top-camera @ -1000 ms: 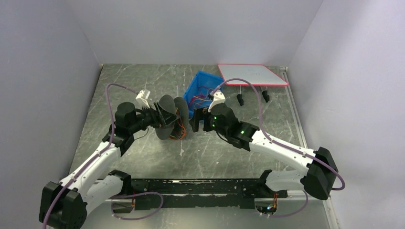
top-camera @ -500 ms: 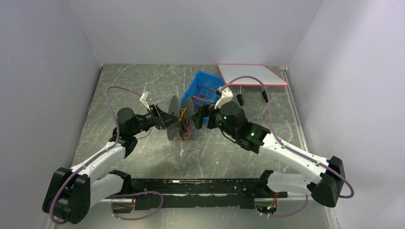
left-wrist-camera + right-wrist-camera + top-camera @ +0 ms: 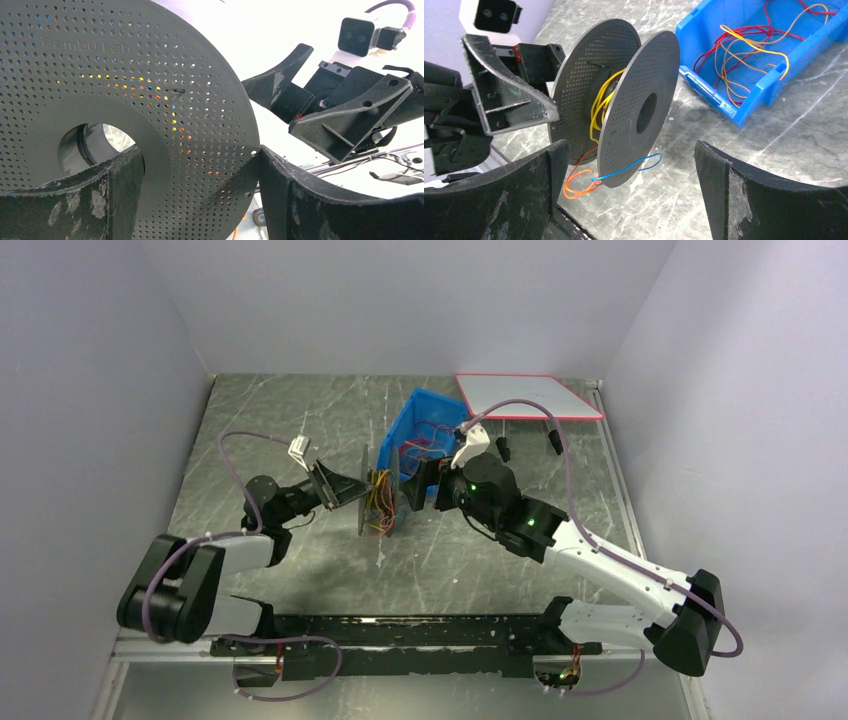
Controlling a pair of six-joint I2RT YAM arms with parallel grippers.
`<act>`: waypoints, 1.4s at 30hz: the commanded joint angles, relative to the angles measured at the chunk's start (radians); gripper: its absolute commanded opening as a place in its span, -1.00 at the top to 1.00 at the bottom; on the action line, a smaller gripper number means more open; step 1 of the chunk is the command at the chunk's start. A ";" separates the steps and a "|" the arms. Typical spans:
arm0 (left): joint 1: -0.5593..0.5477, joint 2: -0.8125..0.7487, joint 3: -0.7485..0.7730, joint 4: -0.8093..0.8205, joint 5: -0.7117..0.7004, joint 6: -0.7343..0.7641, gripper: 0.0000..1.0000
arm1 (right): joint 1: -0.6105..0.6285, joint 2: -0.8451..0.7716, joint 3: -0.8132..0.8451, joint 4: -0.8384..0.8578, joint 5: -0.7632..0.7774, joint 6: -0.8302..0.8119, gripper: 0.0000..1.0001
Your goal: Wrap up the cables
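A dark grey perforated spool [image 3: 378, 498] stands on edge between both grippers. My left gripper [image 3: 348, 490] is shut on its near flange [image 3: 150, 100]: one finger [image 3: 120, 185] sits at the hub hole and the other [image 3: 280, 190] at the rim. Yellow cable [image 3: 599, 102] is wound on the hub. An orange loop [image 3: 574, 185] and a blue wire [image 3: 634, 167] hang from the bottom. My right gripper [image 3: 629, 150] is open and empty, facing the spool's other flange [image 3: 639, 115] a short way off. More red, orange and yellow cables [image 3: 749, 45] lie in a blue bin [image 3: 754, 97].
The blue bin [image 3: 410, 418] stands tilted just behind the spool. A white board with a red border [image 3: 525, 395] stands on short legs at the back right. Grey walls close in the marbled table [image 3: 300, 420] on three sides.
The left arm has turned the spool from a slant to edge-on. The right gripper has moved up a little.
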 commanded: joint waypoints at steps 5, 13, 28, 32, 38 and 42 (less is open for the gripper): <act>0.045 0.244 -0.010 0.642 0.074 -0.271 0.86 | -0.001 -0.017 -0.008 -0.008 -0.003 0.014 -0.97; 0.049 0.312 0.001 0.682 0.086 -0.289 0.86 | -0.002 -0.009 -0.011 -0.010 0.002 0.009 -0.97; 0.062 0.328 -0.019 0.681 0.088 -0.291 0.14 | -0.001 0.016 -0.005 -0.006 0.004 0.006 -0.98; 0.065 0.326 -0.024 0.681 0.093 -0.292 -0.06 | -0.002 0.018 -0.007 -0.006 0.001 0.009 -0.98; 0.072 0.311 -0.037 0.672 0.098 -0.285 -0.92 | -0.002 0.010 -0.012 -0.009 0.000 0.016 -0.98; 0.073 0.292 -0.038 0.634 0.098 -0.267 -0.99 | -0.002 0.004 -0.015 -0.010 0.001 0.021 -0.98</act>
